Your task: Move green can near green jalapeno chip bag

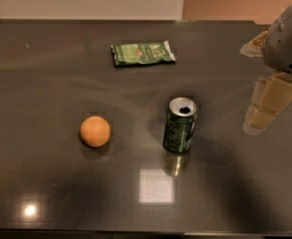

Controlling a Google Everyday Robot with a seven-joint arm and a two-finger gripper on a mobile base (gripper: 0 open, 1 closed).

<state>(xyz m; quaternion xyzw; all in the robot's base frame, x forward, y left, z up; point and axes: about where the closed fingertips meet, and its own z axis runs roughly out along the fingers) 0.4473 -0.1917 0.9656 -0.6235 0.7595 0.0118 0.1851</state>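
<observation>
The green can point(180, 125) stands upright on the dark table point(46, 183), a little right of its middle, with its silver top and pull-tab hole showing. The green jalapeno chip bag point(143, 53) lies flat farther back, above and left of the can, well apart from it. My gripper point(271, 102) hangs at the right edge of the view, above the table and to the right of the can, not touching it and holding nothing that I can see.
A round orange fruit point(94, 131) sits on the table to the left of the can. A pale wall runs behind the table's far edge. Ceiling lights reflect on the table near the front.
</observation>
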